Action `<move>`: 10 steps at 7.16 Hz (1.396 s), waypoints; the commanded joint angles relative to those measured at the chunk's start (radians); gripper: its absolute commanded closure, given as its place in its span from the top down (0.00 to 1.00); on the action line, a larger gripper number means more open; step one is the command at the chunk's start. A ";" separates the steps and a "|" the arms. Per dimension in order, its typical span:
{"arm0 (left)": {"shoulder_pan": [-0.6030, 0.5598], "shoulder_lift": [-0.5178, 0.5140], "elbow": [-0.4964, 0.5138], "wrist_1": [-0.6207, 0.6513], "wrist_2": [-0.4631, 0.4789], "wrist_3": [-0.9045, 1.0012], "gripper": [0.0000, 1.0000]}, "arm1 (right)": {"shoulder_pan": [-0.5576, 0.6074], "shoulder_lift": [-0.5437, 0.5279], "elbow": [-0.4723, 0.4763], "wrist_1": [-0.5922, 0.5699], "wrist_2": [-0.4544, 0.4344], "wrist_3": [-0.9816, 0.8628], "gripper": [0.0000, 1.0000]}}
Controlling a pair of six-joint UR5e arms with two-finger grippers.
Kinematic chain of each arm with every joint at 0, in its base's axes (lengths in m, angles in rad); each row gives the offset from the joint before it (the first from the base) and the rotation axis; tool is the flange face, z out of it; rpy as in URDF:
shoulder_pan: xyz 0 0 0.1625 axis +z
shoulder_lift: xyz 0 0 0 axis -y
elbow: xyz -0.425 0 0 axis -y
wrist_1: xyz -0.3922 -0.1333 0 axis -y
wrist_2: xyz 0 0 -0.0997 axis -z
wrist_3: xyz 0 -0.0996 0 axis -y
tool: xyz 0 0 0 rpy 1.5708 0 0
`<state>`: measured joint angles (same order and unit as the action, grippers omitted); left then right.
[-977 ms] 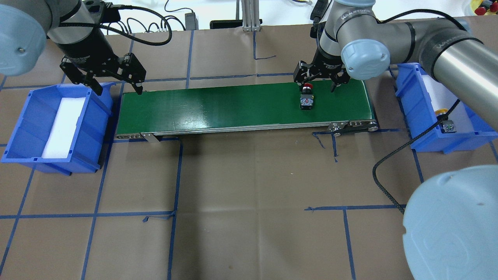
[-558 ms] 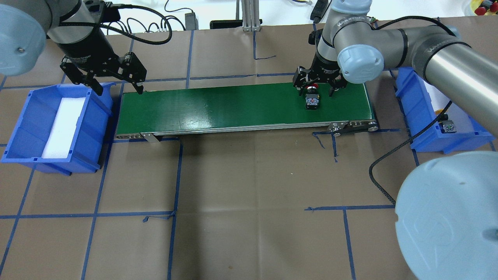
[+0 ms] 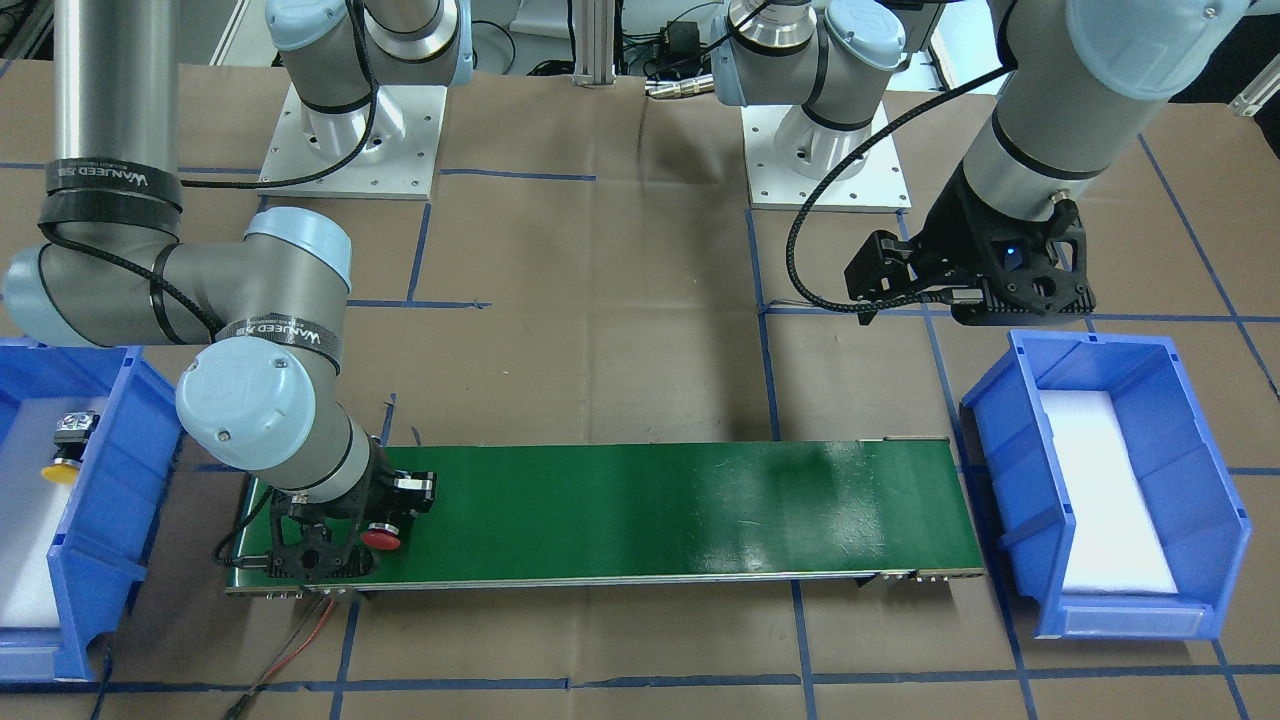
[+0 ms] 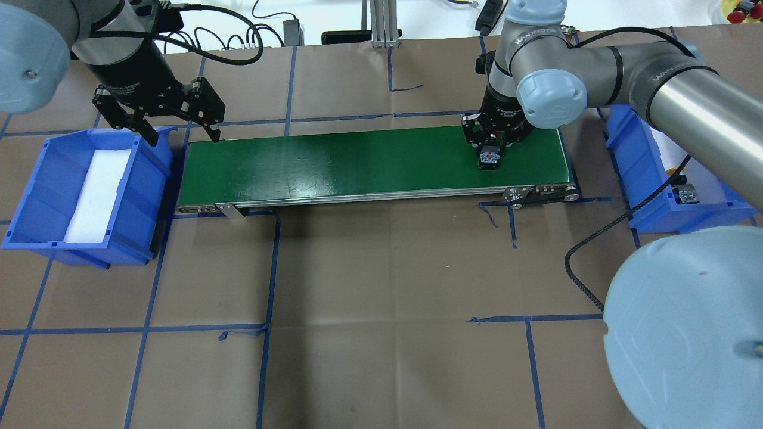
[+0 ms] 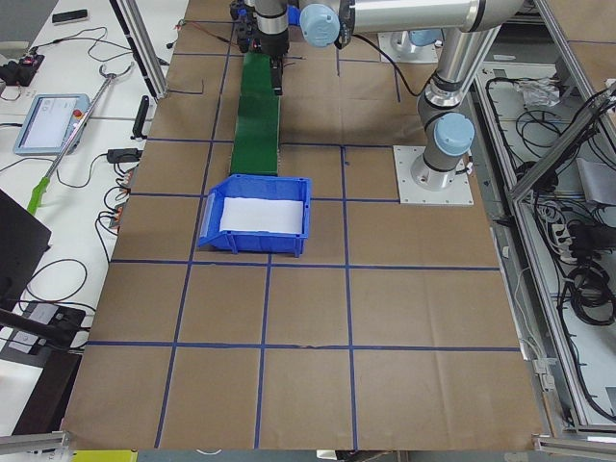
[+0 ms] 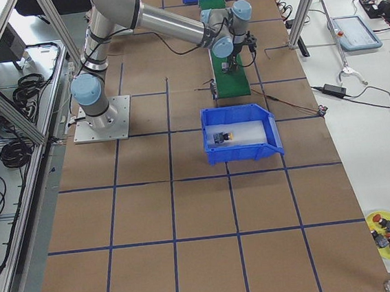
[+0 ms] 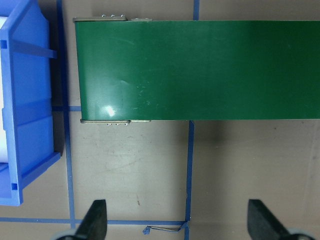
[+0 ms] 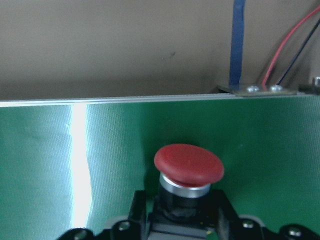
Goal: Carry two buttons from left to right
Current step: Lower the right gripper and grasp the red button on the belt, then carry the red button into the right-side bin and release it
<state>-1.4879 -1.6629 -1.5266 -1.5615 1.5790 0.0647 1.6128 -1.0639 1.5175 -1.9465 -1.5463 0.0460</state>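
**While the red button sits pinched on the belt, the yellow one lies in the bin**

Where the green belt (image 4: 357, 161) nears its end on the robot's right, we see the right gripper (image 4: 490, 145) down low, its fingers drawn in against the red button (image 8: 188, 163). The button lies on its side, with a smooth, domed red cap, a bright metal ring under it and a black collar behind. In the overhead view its grey terminal block (image 4: 490, 158) shows below the fingers and faces the robot. The cap points toward the belt's far edge. We cannot tell whether the button rests on the belt or hangs just clear of it.

The yellow button (image 3: 65, 455) lies in the right bin (image 3: 110, 440), a blue one just beyond that end of the belt. It is on its side too — yellow cap at one end, grey block at the other.

At the belt's other end the left gripper (image 4: 182, 136) hangs with its fingers (image 7: 95, 222) spread wide and nothing between them, above the belt's edge on the robot's side. The left bin (image 4: 36, 196) holds a white foam pad (image 4: 98, 193).
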 commanded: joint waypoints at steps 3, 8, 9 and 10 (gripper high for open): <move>-0.002 -0.006 0.003 0.000 -0.001 -0.002 1.00 | -0.135 -0.079 -0.199 0.229 -0.054 -0.189 0.04; -0.002 -0.003 0.002 0.000 -0.002 -0.002 1.00 | -0.510 -0.024 -0.290 0.229 -0.048 -0.687 0.03; -0.002 -0.005 0.003 0.000 -0.002 -0.002 1.00 | -0.524 -0.002 -0.260 0.195 -0.049 -0.713 0.03; -0.002 -0.012 0.012 0.000 -0.002 -0.002 1.00 | -0.530 0.016 -0.223 0.129 -0.052 -0.728 0.03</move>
<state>-1.4895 -1.6690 -1.5217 -1.5616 1.5770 0.0629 1.1003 -1.0739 1.2545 -1.7511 -1.5958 -0.6529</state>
